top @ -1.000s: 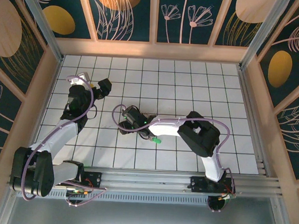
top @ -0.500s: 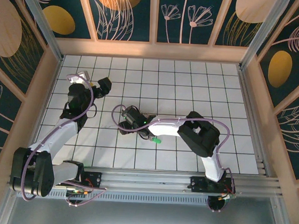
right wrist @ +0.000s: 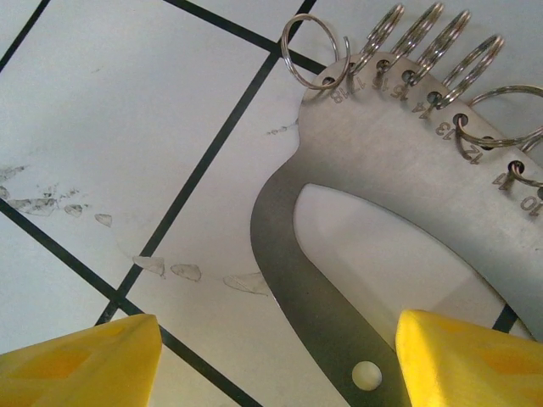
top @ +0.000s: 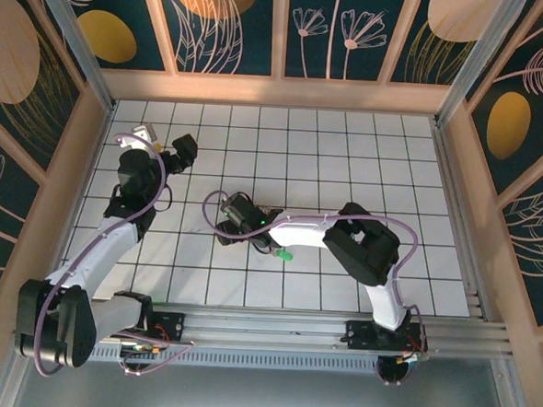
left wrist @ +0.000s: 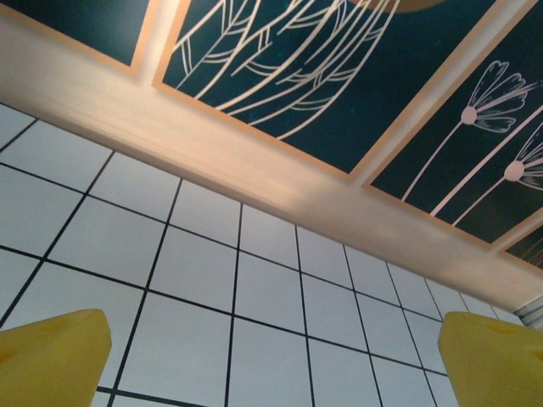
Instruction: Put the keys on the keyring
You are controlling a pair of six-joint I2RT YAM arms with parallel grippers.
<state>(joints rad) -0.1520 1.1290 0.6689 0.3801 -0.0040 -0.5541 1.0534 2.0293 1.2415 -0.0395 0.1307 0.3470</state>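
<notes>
Progress: none yet. The green key (top: 286,255) lies loose near the front middle of the bench (top: 367,154), apart from the keyring (right wrist: 399,161), which lies left of centre beneath the released right tool (right wrist: 280,356). The left tool (left wrist: 271,356), released and empty, has drifted toward the far-left corner; the right stayed put.

The right claw (top: 233,221) hung over the thin silver oval keyring (top: 222,235) on the white tiled bench (top: 348,153); the small green-headed key (top: 286,255) lay beside its arm.

keyring (right wrist: 399,161) | numbers stamped beside its holes | legible: 14, 13, 12, 10
</notes>
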